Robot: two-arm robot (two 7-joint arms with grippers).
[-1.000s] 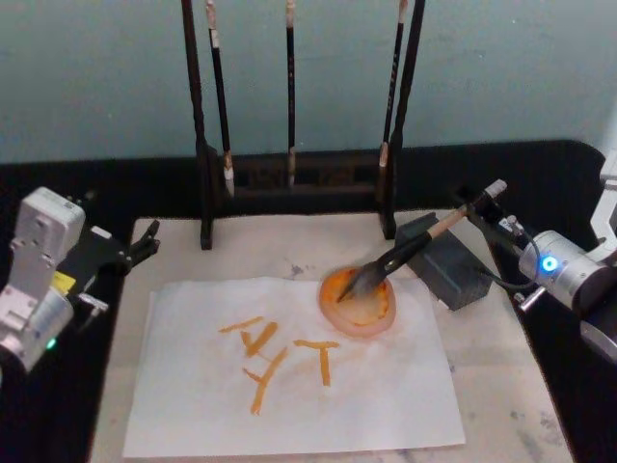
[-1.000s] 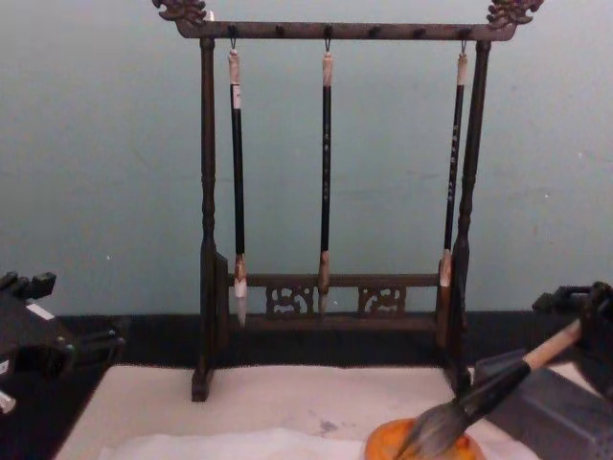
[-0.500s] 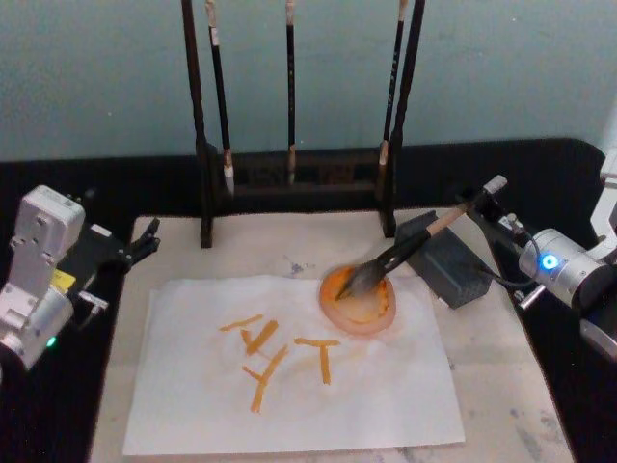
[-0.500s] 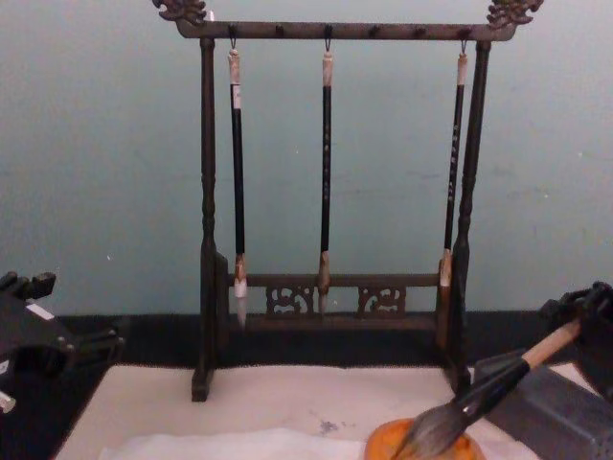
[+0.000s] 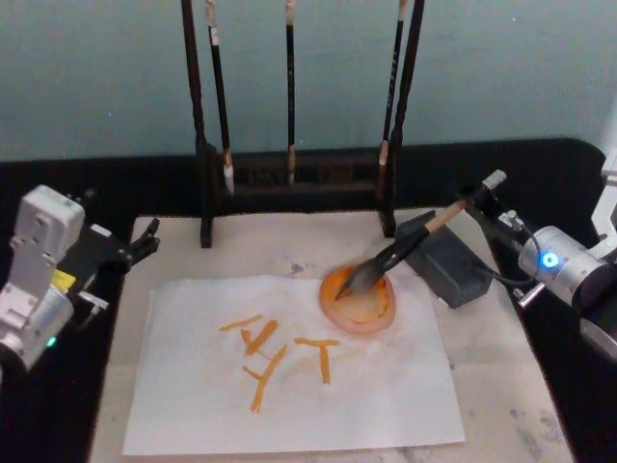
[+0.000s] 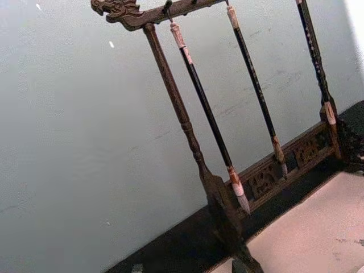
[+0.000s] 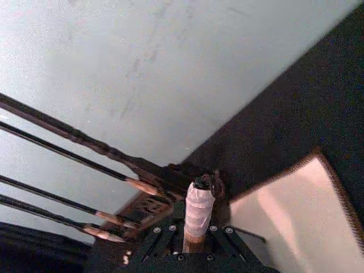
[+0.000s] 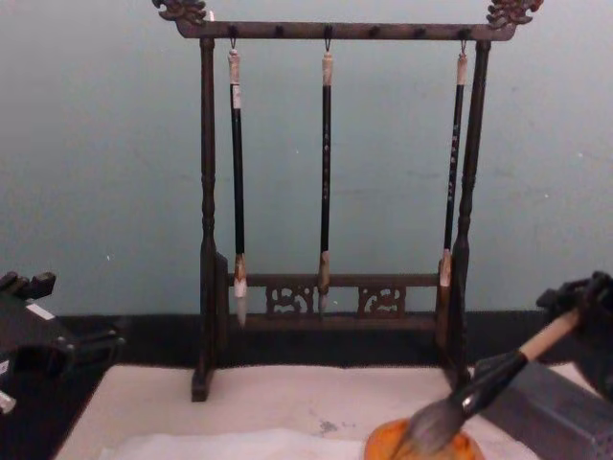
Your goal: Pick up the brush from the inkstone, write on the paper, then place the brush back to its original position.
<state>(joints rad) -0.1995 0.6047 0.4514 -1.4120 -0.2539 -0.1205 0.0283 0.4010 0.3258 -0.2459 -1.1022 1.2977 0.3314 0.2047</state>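
- Right gripper [image 5: 479, 198] is clamped on the far end of the brush [image 5: 405, 249] handle, up and to the right of the orange dish [image 5: 359, 307]. The right wrist view shows the whitish end sticking out between the jaws.
- Brush slants down to the dish, w/ the tuft at the dish's top. Can't tell if it's touching or just above.
- Ferrule sits at the near corner of the dark grey block [image 5: 453, 270], just right of the dish. Contact unclear.
- Paper [image 5: 289, 405] lies under and left of the dish, w/ orange strokes [image 5: 270, 352] already on it. Right gripper has just closed, so the pick-up step is prob. under way.
- Left gripper [image 5: 145, 241] is parked well left of the dish. Brush rack [image 5: 294, 183] stands behind the dish.
- Risks:
  - Lifting before the handle is held firmly: brush could roll and smear the paper.
  - Grip is at the very end, a long lever, so the brush may pivot.
  - Pressing the tuft down could shove the dish and wrinkle the thin sheet.
  - A loaded tuft may drip ink near the dish.
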